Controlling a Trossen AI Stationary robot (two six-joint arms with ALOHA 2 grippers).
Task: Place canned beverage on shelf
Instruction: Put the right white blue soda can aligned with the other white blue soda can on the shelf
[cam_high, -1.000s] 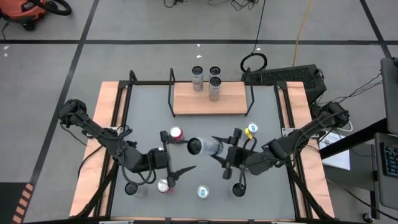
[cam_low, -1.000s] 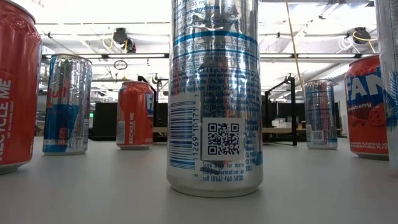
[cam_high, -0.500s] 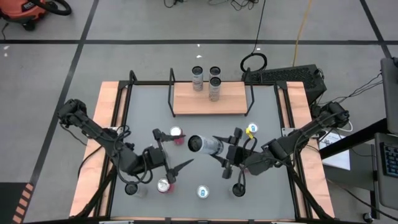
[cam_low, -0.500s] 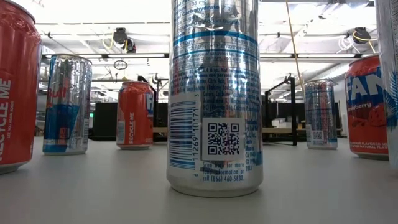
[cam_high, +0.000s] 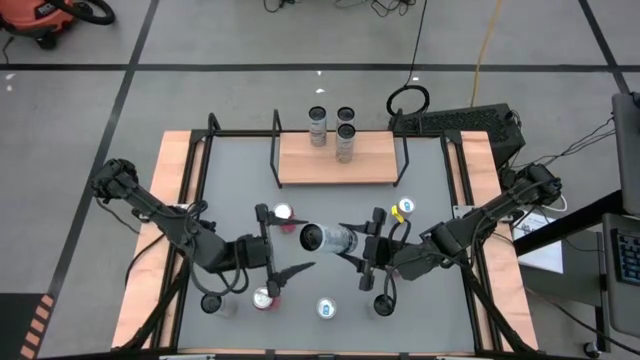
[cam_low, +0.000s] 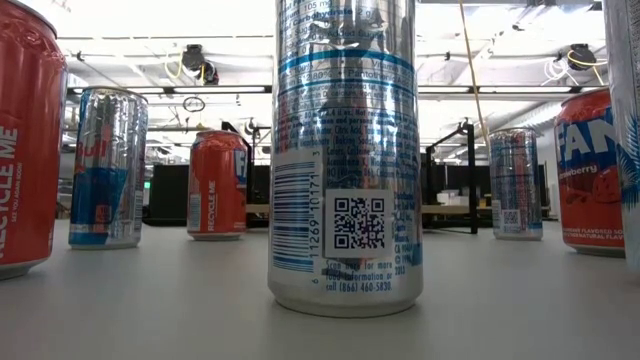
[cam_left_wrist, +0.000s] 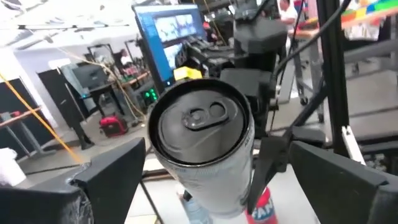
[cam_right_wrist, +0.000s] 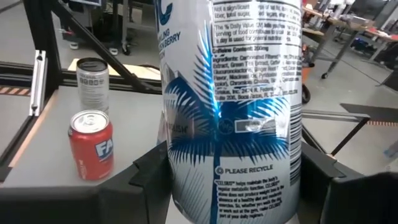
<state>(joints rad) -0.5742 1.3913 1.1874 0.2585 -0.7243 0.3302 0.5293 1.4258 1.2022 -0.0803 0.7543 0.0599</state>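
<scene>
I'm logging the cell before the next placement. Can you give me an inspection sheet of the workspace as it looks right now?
Surface: grey tabletop with wood side rails.
Job's things: shelf at the far edge, three cans standing on it; white and blue can lifted, lying sideways in the right end effector.
Clutter: red cans and silver cans standing on the table.
End effectors: right shut on the white and blue can; left end effector open, facing the can's top, not touching.
Cables: coiled black cable and yellow cable on the floor.
Surroundings: black case behind the table; red vacuum at the floor's corner.
</scene>
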